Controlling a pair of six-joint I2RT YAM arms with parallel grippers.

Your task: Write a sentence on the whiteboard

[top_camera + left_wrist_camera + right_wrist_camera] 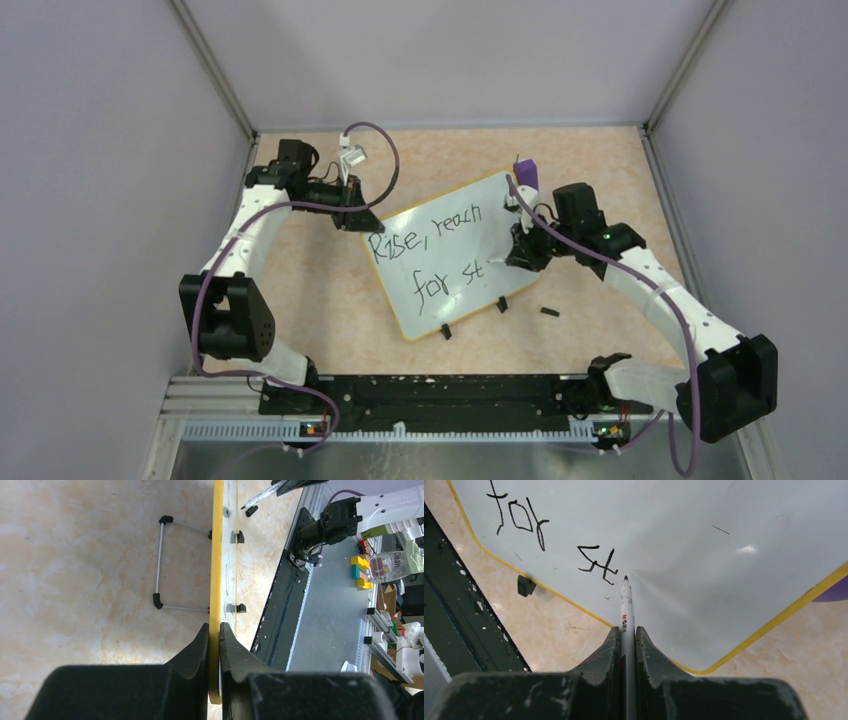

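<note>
Left tool (pixel 214 627): I have it clenched on the whiteboard (pixel 450 305) rim.
Right tool (pixel 626 630): grasping the marker (pixel 626 605), tip just beside "st".
Sentence (pixel 425 235): I read "Rise, reach / for st".
Whiteboard place: mid-bench (pixel 320 290), between both arms.

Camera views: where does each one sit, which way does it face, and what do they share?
Top external: above and behind the bases, looking down at the table, left arm, right arm and whiteboard.
Left wrist: looks along the whiteboard's yellow rim toward the right arm and pen; left jaws shut on the rim.
Right wrist: looks down the pen onto the writing; right jaws shut on the pen.
Shared: whiteboard in all; pen in both wrist views.
</note>
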